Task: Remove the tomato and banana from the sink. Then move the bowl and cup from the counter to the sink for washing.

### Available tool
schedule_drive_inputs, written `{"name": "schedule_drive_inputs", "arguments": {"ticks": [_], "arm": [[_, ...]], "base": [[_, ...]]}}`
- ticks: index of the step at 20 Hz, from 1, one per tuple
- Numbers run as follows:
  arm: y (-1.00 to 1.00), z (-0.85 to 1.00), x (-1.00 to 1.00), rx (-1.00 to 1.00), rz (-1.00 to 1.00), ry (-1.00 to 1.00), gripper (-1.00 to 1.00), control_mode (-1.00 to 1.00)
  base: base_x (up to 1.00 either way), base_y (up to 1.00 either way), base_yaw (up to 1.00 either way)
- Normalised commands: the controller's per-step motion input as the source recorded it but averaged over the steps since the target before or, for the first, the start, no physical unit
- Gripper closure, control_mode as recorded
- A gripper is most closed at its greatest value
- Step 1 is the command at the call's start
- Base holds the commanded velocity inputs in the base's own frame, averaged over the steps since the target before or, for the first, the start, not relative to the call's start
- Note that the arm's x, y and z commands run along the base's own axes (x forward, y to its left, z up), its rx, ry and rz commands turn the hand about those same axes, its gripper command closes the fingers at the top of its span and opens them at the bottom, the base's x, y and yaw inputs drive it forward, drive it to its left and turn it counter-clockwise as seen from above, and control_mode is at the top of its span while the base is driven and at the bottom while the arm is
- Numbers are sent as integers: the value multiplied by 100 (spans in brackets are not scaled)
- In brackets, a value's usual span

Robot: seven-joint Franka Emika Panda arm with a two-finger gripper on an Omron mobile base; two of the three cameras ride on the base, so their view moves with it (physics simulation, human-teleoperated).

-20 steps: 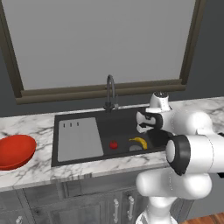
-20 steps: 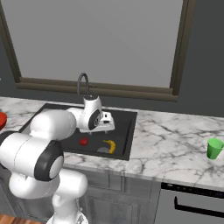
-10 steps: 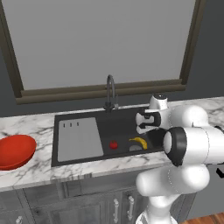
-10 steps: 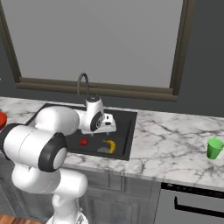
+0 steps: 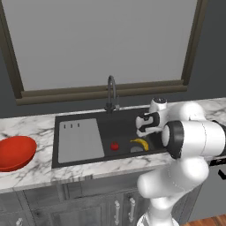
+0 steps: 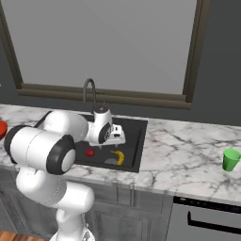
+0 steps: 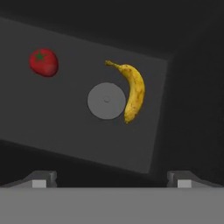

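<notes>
In the black sink (image 5: 126,121) (image 6: 136,129) (image 7: 65,127) lie a small red tomato (image 5: 114,146) (image 6: 89,152) (image 7: 43,62) and a yellow banana (image 5: 140,143) (image 6: 118,157) (image 7: 133,90), the banana right beside the grey drain (image 7: 106,101). My gripper (image 5: 140,132) (image 6: 118,141) (image 7: 109,178) hangs open above the basin's right part, over the banana, with nothing between its fingers. The red bowl (image 5: 15,152) sits on the marble counter (image 5: 26,172) left of the sink. The green cup (image 6: 230,159) stands on the counter (image 6: 188,160) far to the right.
A dark curved faucet (image 5: 111,90) (image 6: 89,93) rises behind the sink, under a wide window. A grey ribbed drainboard (image 5: 80,139) covers the basin's left part. Grey cabinet fronts (image 5: 66,207) run below the counter, with a dark appliance front (image 6: 207,221) at the right.
The arm has swung a little, its big joint shifting forward. The gripper stays open over the sink's right side. Tomato, banana, bowl and cup lie as before.
</notes>
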Motion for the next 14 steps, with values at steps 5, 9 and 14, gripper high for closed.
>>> {"name": "schedule_drive_inputs", "arguments": {"ticks": [5, 9, 14], "arm": [[0, -16, 14, 0, 0, 0, -100, -100], [0, -16, 14, 0, 0, 0, -100, -100], [0, -19, 12, -2, 0, 0, -100, -100]], "base": [[0, 0, 0], [0, 0, 0], [0, 0, 0]]}}
